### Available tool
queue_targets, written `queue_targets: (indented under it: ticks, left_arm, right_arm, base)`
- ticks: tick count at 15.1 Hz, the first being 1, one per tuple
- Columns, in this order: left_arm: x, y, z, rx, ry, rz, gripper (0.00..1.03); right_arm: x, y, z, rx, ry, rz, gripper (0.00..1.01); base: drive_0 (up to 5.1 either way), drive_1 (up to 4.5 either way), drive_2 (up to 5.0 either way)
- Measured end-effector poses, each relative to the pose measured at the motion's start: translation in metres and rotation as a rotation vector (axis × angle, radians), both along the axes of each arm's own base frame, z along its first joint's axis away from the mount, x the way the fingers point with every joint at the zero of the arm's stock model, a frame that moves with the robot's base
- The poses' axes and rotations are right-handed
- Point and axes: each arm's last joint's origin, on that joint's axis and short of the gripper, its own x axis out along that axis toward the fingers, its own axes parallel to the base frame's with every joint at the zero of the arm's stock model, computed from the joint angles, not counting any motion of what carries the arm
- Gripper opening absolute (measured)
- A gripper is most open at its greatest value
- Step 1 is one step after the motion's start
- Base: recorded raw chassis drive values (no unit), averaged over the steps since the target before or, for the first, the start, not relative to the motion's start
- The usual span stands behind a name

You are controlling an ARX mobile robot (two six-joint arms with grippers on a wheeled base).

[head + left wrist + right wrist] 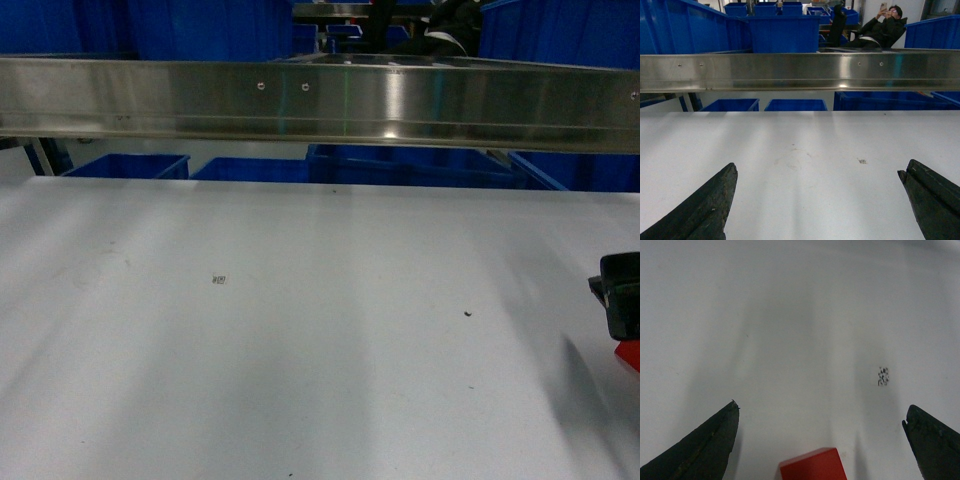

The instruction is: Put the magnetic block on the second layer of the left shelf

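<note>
The right tool (821,440) stands wide around the red block (813,465) on the white table (800,315); the left tool (817,200) is wide too.

one red magnetic block (813,465) on the white tabletop (300,330); one steel rail (320,100) above the tabletop's far edge; two small printed markers on the tabletop, one per wrist view; one seated person (880,30) beyond the rail.

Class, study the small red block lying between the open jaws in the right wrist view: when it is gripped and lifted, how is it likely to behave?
The magnetic block shows flat faces and crisp edges, so it probably stays put rather than rolling. It looks solid, so likely stiff. Its smooth, even surface may slip a little under the right tool, whose jaws stand wide open.
</note>
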Motion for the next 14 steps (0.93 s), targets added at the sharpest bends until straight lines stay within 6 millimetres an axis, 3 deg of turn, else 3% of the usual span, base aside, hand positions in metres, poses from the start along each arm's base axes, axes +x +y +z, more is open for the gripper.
queue_targets:
  ticks: [4,9,14]
  left_arm:
    - [0.0,0.0,0.0,0.0,0.0,0.0,0.98]
    - [0.0,0.0,0.0,0.0,0.0,0.0,0.98]
    - [0.0,0.0,0.0,0.0,0.0,0.0,0.98]
  right_arm:
    - [-0.007,-0.014,-0.028,-0.002,0.038,-0.044,0.98]
    - [-0.011,-0.019,-0.044,0.008,0.066,-0.033,0.96]
    - [-0.016,-0.017,-0.046,0.011,0.052,-0.016,0.43]
  base:
    - [0.0,0.0,0.0]
    - [0.0,0.0,0.0]
    - [0.0,0.0,0.0]
